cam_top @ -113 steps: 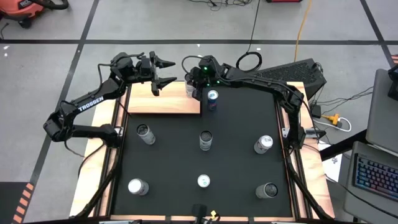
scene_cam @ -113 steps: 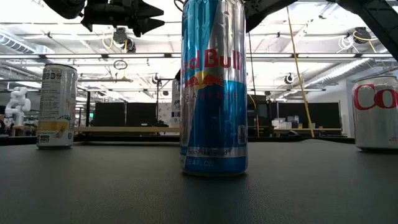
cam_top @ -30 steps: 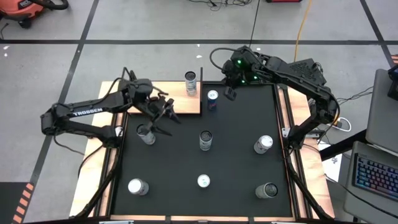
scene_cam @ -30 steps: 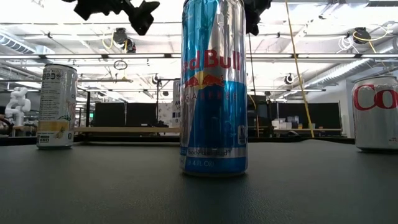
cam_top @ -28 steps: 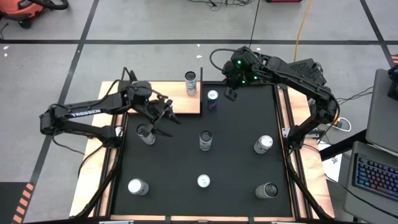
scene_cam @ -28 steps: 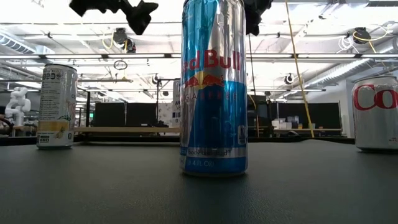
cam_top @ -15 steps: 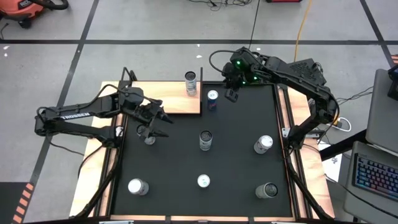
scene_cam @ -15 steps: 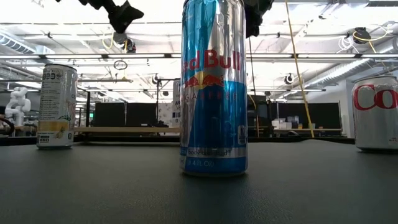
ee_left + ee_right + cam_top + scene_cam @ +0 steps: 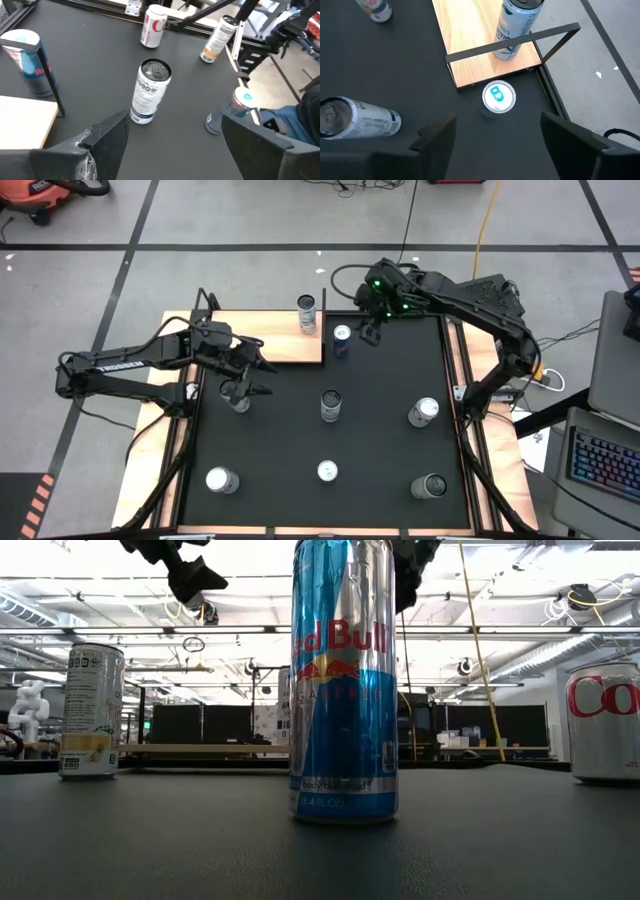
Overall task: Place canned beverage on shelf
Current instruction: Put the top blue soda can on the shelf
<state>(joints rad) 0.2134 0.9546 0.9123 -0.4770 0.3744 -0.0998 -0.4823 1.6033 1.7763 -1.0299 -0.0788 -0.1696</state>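
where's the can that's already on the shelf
In the high view the silver can stands upright at the far right end of the shelf, just left of the blue-topped can on the mat.

Left gripper (image 9: 250,377) spread wide, its arm reaching rightward; right gripper (image 9: 369,335) parted, pointing downward, its arm folded behind.
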